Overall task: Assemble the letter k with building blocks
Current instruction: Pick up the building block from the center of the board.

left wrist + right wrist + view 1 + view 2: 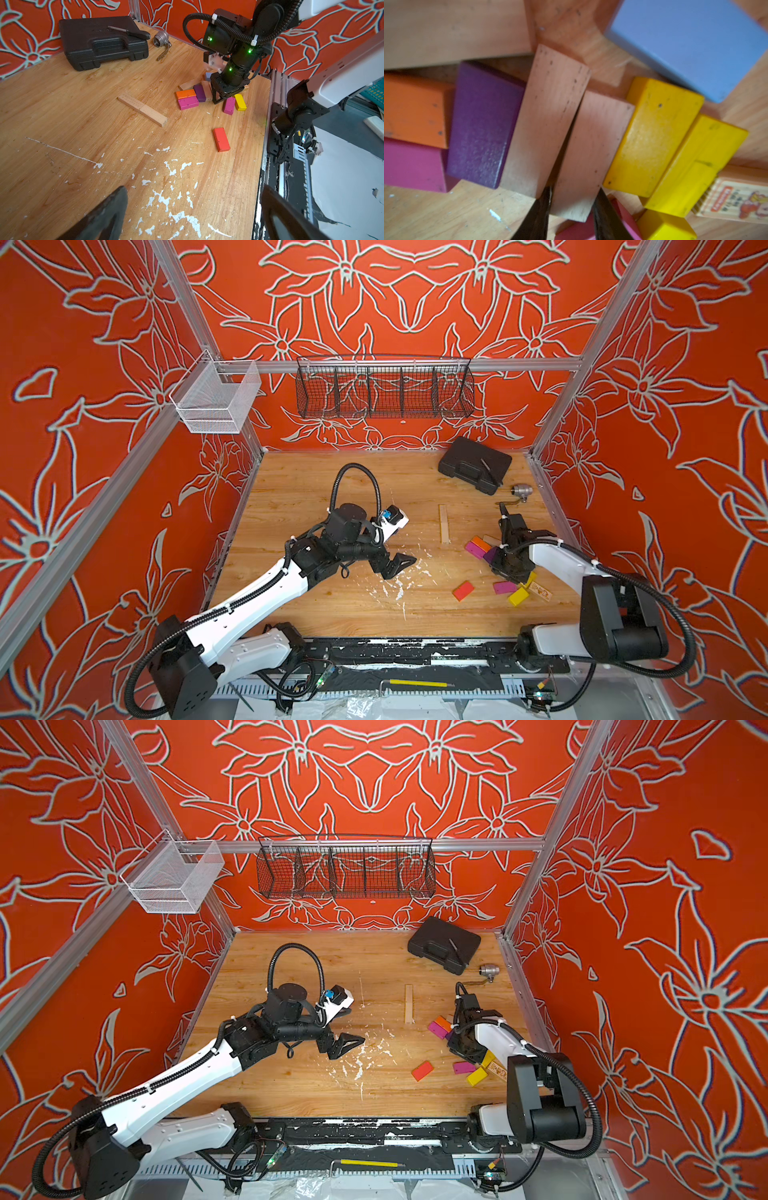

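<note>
Two plain wood blocks [444, 524] lie end to end in a straight line at mid-table, also in the left wrist view [143, 109]. A red block [463, 590] lies alone nearer the front. My right gripper [571, 203] points down into a pile at the right and is shut on a plain wood block [591, 149]. Against that block lie another plain one [546, 120], purple [481, 124], orange [415, 110], magenta [411, 164], yellow [654, 135], light blue [685, 45] and printed [737, 203] blocks. My left gripper [399, 566] hovers open and empty over white-flecked wood.
A black plastic case [473, 464] with a thin tool on it sits at the back right, a silver fitting [521, 490] beside it. A black wire basket [384, 391] and a white mesh basket [216, 400] hang on the rail. The right wall rail runs close to the pile.
</note>
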Available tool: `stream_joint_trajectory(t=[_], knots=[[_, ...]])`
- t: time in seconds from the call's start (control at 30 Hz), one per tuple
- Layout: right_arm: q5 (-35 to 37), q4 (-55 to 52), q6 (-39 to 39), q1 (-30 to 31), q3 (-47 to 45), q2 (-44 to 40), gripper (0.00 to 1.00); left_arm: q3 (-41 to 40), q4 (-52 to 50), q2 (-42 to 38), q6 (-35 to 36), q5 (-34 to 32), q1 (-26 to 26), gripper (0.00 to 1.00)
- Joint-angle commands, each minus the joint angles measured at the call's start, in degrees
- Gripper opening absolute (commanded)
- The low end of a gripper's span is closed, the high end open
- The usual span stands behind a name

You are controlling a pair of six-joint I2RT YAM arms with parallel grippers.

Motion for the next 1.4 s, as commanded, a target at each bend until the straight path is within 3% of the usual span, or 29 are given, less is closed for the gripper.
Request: stream_joint_trajectory(t=[0.0, 0.5, 0.73, 0.93, 1.13, 1.37], knots=[[2.85, 1.29, -1.34, -0.56, 0.41, 2.26, 0.37, 1.01, -0.27, 0.43, 0.51, 0.6, -0.21, 0.97], [2.67, 0.09, -1.41, -0.9, 1.2, 0.63, 0.23, 0.93, -0.46, -0.17, 1.04, 0.55, -0.24, 0.97], [2.52, -3.68, -2.07, -0.89, 3.67, -5.78, 0.21, 1.0, -0.45, 0.02, 0.86, 1.07, -0.2, 0.97], [-1.83, -5.2, -4.45, -0.49, 6.66, -11.97, 0.2, 0.84, -0.63, 0.01, 1.64, 0.3, -0.21, 0.97], [-6.6, -6.07, -5.73, 1.8, 9.07, -14.42, 0.2, 1.02, -1.48, -0.05, 2.69, -0.36, -0.21, 0.97], [-7.95, -6.54, -3.99, 9.23, 11.22, -13.75, 0.2, 0.84, -1.51, 0.17, 3.13, -0.88, -0.21, 0.97]])
